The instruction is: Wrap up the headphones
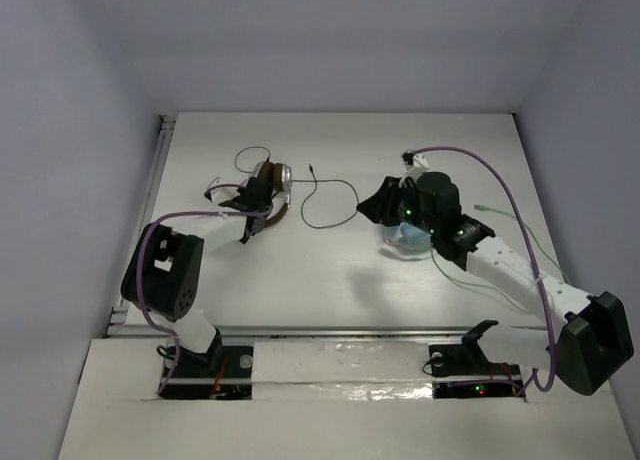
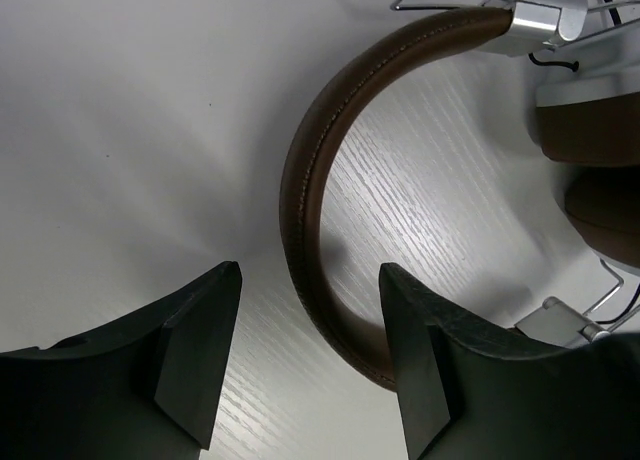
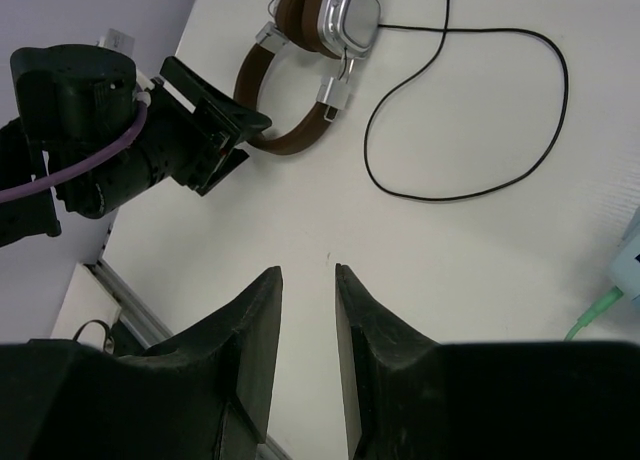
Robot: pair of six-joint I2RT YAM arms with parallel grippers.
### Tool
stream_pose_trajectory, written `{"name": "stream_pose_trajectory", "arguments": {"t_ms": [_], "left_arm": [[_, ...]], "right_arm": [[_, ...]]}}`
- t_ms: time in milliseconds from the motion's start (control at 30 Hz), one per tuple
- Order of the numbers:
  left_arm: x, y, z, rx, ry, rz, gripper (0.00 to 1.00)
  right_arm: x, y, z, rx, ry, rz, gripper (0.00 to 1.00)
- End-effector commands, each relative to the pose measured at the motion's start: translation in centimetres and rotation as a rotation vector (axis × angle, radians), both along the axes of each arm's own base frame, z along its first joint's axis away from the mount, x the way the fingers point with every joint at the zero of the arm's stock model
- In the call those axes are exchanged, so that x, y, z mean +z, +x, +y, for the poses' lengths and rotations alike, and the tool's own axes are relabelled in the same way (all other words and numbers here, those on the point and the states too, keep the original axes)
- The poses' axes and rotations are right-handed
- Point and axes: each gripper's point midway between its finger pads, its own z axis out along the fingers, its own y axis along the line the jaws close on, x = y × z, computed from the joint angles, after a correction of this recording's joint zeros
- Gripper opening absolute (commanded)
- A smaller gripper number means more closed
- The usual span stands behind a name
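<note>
Top view: headphones (image 1: 272, 183) lie far-left on the white table (image 1: 330, 290), their thin black cable (image 1: 330, 205) looping rightward. Left gripper (image 1: 258, 202) sits at the headband; right gripper (image 1: 368, 207) is near the cable loop, apart from it. Left wrist: jaws spread, brown headband (image 2: 300, 180) running between them, unpinched, close to one finger. Right wrist: jaws slightly parted over the tabletop, nothing between.
</note>
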Motion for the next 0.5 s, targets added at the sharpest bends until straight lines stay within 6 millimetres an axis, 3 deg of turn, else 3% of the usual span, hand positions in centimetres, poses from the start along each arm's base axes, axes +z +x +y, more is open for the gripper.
{"name": "stream_pose_trajectory", "arguments": {"t_ms": [0, 133, 267, 467], "left_arm": [[0.2, -0.3, 2.1, 0.057, 0.064, 0.002, 0.55], [-0.4, 0.0, 2.2, 0.034, 0.082, 0.029, 0.54], [-1.1, 0.5, 1.1, -0.011, 0.052, 0.061, 0.46], [-2.1, -0.3, 0.5, -0.044, 0.054, 0.120, 0.46]], "right_arm": [[1.1, 0.7, 0.5, -0.002, 0.019, -0.051, 0.34], [0.7, 0.9, 0.6, -0.004, 0.014, -0.039, 0.35], [1.1, 1.3, 0.3, -0.028, 0.008, -0.050, 0.35], [1.0, 1.4, 0.4, -0.029, 0.011, -0.050, 0.35]]}}
